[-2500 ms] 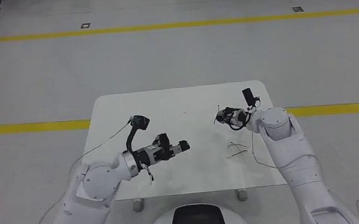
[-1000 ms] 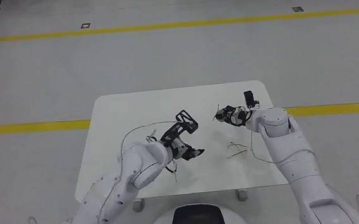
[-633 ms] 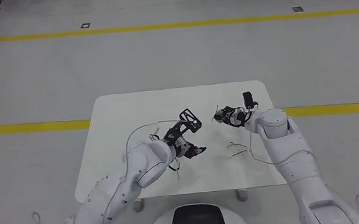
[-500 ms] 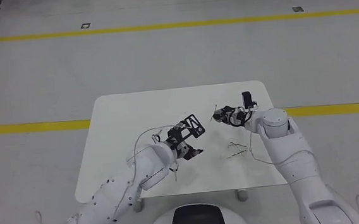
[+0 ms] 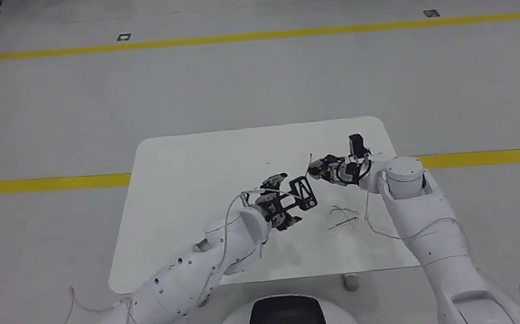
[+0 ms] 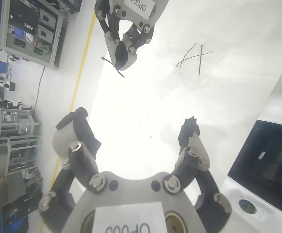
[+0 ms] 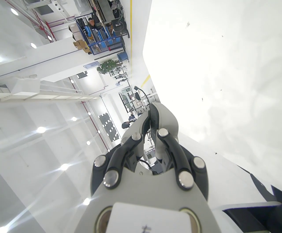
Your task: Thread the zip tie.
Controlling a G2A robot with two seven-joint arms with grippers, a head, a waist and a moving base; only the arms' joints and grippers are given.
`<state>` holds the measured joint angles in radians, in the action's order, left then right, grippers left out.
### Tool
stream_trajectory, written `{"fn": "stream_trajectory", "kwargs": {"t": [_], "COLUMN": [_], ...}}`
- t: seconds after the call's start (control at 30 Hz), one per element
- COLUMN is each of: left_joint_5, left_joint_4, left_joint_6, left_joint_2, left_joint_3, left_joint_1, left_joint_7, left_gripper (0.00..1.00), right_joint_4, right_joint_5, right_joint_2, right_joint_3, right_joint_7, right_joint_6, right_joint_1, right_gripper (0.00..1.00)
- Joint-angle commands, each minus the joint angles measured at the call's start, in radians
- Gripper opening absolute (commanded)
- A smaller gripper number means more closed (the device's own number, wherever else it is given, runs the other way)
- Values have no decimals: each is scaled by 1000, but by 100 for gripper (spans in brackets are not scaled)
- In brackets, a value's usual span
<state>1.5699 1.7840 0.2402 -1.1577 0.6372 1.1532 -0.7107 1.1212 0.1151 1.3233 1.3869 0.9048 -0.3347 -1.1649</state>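
Your left gripper [image 6: 134, 123] has swung in toward the right gripper [image 6: 121, 64], fingers spread. The right one pinches the tie [image 6: 107, 61], apparently around its middle.

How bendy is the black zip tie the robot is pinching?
Probably springy rather than floppy: the zip tie sticks out both sides of the shut right hand without drooping. Likely very light, being so thin. The loose zip ties on the table lie slightly curved, so it would likely bend easily and slide if pushed.
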Motion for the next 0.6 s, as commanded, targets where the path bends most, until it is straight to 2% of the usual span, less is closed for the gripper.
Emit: {"fn": "stream_trajectory", "kwargs": {"t": [0.0,0.07,0.13,0.2,0.23,0.3,0.57], "left_joint_5": [0,0,0,0,0,0,0], "left_joint_4": [-1,-1,-14,-29,-44,-85,-85], "left_joint_6": [4,39,32,22,10,-42,-42], "left_joint_2": [1,12,21,32,37,44,44], "left_joint_3": [-3,-31,-54,-90,-111,-160,-160], "left_joint_1": [-4,-48,-70,-112,-131,-171,-171], "left_joint_7": [4,27,60,115,150,193,193], "left_gripper": [100,100,100,100,100,100,100], "right_joint_4": [1,-3,-9,-20,-24,-35,-36], "right_joint_5": [12,32,46,61,71,85,85], "right_joint_2": [0,-2,-4,-8,-10,-13,-14], "right_joint_3": [-1,-1,-1,4,5,4,3], "right_joint_7": [-3,14,38,64,76,100,103], "right_joint_6": [4,2,-1,-2,-4,-5,-5], "right_joint_1": [-7,-8,-4,3,5,10,11], "right_gripper": [0,0,0,0,0,0,0]}}
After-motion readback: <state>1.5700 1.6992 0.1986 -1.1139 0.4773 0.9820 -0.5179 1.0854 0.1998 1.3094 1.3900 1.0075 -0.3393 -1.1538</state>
